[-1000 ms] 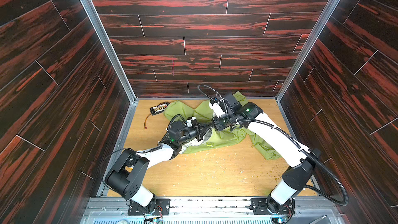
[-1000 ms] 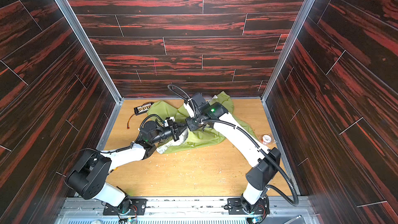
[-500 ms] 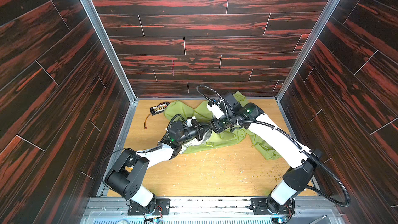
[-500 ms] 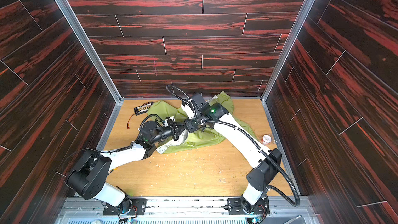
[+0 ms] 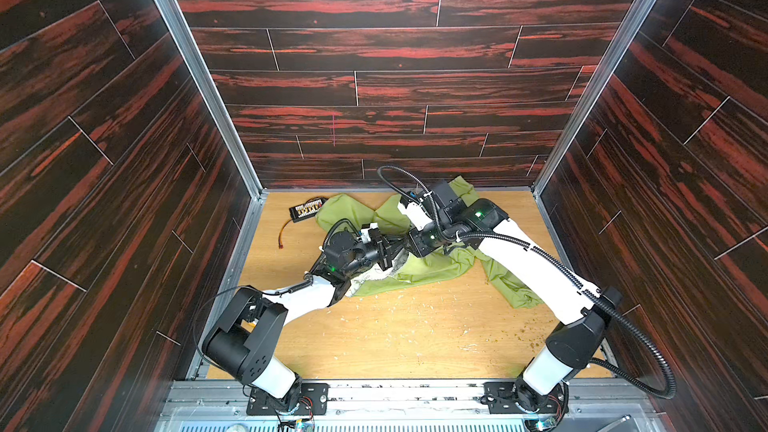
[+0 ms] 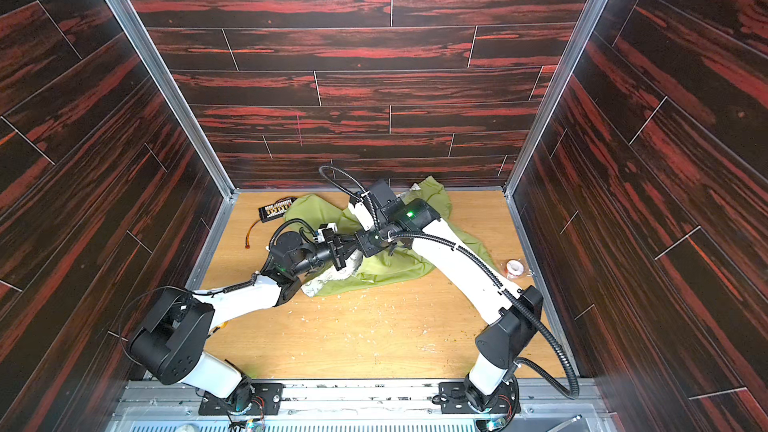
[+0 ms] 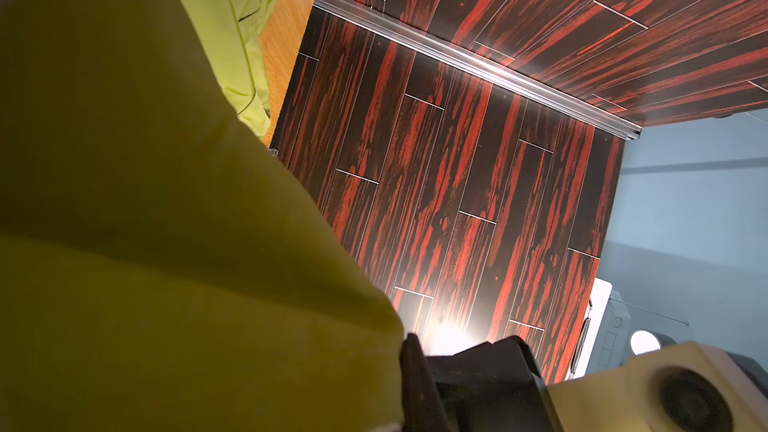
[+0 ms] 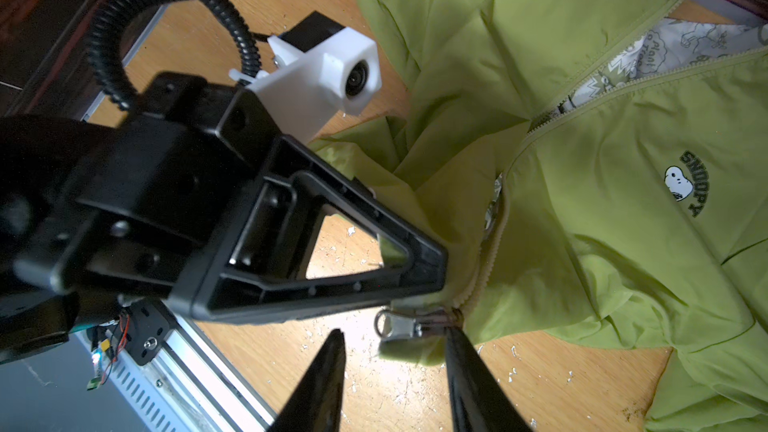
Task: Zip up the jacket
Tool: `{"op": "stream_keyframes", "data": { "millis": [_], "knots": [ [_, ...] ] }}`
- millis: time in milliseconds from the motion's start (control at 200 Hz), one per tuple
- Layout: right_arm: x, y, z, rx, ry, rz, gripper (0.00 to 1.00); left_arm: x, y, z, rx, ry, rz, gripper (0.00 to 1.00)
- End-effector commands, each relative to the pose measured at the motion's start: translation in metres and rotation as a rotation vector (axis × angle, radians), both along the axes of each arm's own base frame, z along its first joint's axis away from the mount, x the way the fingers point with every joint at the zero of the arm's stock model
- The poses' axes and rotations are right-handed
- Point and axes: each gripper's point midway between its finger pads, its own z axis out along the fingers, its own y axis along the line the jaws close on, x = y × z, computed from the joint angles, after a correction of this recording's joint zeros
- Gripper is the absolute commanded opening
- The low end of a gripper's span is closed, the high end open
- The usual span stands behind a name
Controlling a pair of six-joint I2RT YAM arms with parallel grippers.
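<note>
At the near edge, the bare desk between the two arm bases is strewn with pale flecks. Beyond it, across the middle and back of the desk, the olive-green jacket is spread crumpled with its front up, and one part is trailed toward the right arm. A roll of tape is seen by the right wall.

The two hands are set close together at the jacket's near left hem. The left hand is clenched on the jacket's fabric just beside the bottom of the zipper, and most of the left wrist view is covered by green cloth. The right hand is released. Its fingertips are spread apart, and the metal zipper pull lies unpinched between them. One fingertip is set against the slider.

Above the slider, the zipper's two sides lie close together. Toward the collar they are parted, and the pale printed lining is exposed there. A small Snoopy logo is printed on the chest.

Farther back, near the left corner, a black connector board with an orange lead is laid just beside the jacket.
</note>
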Motion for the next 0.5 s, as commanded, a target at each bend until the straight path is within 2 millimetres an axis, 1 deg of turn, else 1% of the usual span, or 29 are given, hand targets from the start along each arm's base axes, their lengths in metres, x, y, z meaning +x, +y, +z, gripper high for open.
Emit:
{"op": "stream_keyframes", "data": {
  "millis": [0,215,496],
  "knots": [
    [0.0013,0.0042,-0.0108,-0.032,0.007,0.024,0.42,-0.005,-0.0006,0.0355,-0.055,-0.076,-0.019,0.0],
    [0.0057,0.0029,-0.0137,-0.052,-0.005,0.019,0.39,-0.005,-0.0019,0.0356,-0.054,-0.075,-0.023,0.0],
    [0.0073,0.0082,-0.0145,-0.042,0.002,0.024,0.35,-0.0057,-0.0076,0.0357,-0.054,-0.074,-0.038,0.0]
  ]
}}
